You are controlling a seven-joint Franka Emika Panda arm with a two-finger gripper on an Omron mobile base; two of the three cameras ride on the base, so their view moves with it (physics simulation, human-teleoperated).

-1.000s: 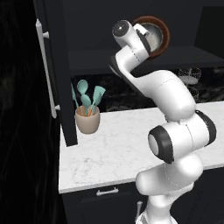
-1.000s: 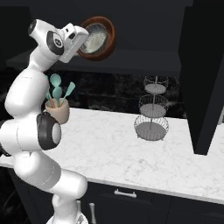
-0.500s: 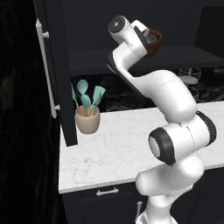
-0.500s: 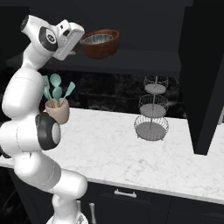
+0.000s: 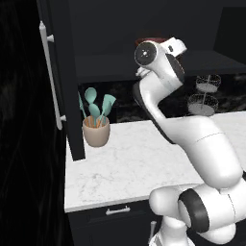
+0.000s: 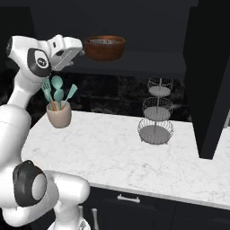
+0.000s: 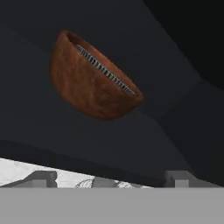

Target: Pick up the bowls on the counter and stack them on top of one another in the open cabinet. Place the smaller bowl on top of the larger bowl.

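On the left of the right base view the beige crock (image 6: pixel 59 117) of teal spoons stands on the counter (image 6: pixel 112 152), and above it the gripper (image 6: pixel 80 50) is raised to the level of the cabinet (image 6: pixel 134 63) shelf, its fingers parted and holding nothing. Just right of the gripper, apart from it, the larger bowl (image 6: pixel 104 47) sits upright on the shelf with the grey rim of the smaller bowl (image 6: pixel 104 42) showing inside it. Farther right a three-tier wire stand (image 6: pixel 155 112) stands on the counter.
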